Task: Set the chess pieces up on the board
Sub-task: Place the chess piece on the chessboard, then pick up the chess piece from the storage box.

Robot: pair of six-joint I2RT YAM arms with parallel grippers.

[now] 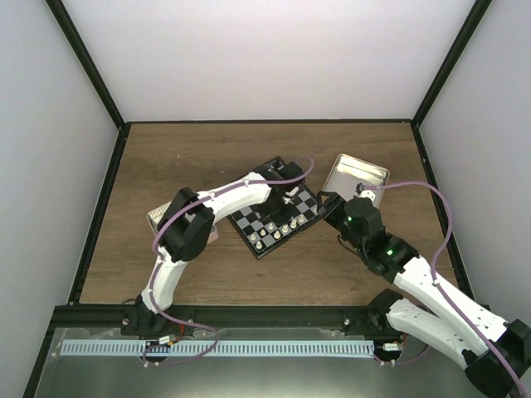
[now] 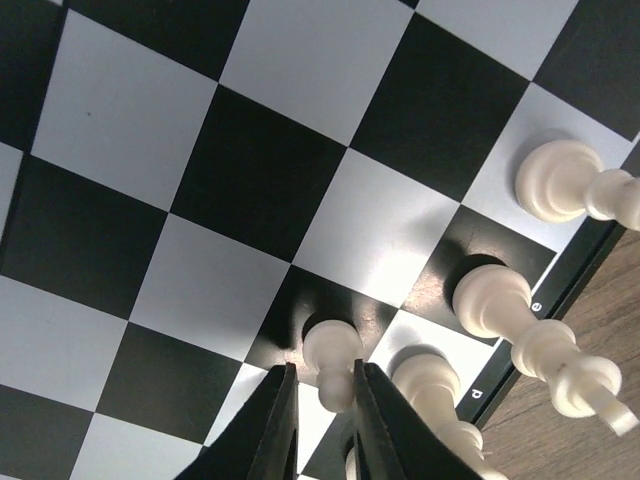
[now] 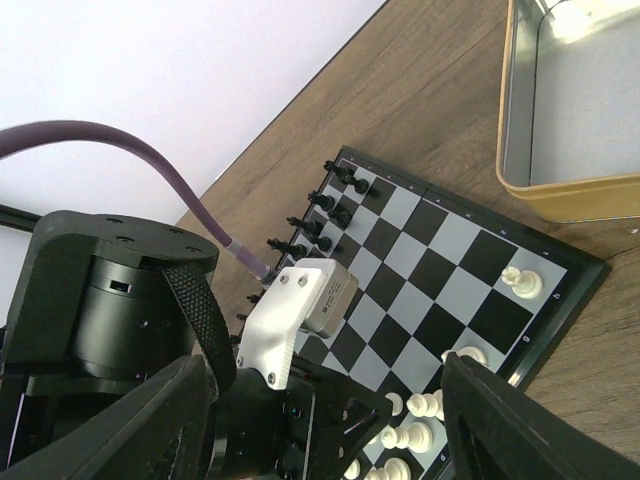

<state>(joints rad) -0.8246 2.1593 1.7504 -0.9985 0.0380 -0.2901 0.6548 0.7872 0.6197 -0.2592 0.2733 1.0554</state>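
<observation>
The desk (image 1: pixel 207 149) is brown wood-grain board, boxed in by plain white walls (image 1: pixel 265 58) on three sides, with thin black frame posts (image 1: pixel 83 62) running up the corners. Along the near edge is a black rail (image 1: pixel 265 315) where both arms are bolted, and below it a white slotted strip (image 1: pixel 216 348).

The board (image 1: pixel 307 203) lies near the middle of the desk, turned at an angle to its edges. Just beside the board's far right corner sits a gold tin (image 1: pixel 377 172), open side up. The corner of a pale tin (image 1: pixel 156 218) shows at the left, mostly hidden behind the left arm.

Cream chess pieces (image 1: pixel 278 230) stand along the board's near edge, and black pieces (image 3: pixel 325 205) line the opposite edge.

The left gripper (image 2: pixel 325 372) is down over the board's right part. Its dark fingers (image 2: pixel 270 430) stand close on either side of a white pawn (image 2: pixel 333 345) that is upright on a black square. I cannot tell whether they clench it or have let go. Three more white pieces (image 2: pixel 490 295) stand near it by the board's rim.

The right gripper (image 3: pixel 325 400) hangs near the gold tin, looking across the board. Its fingers (image 3: pixel 520 420) are spread wide with nothing held between them.
</observation>
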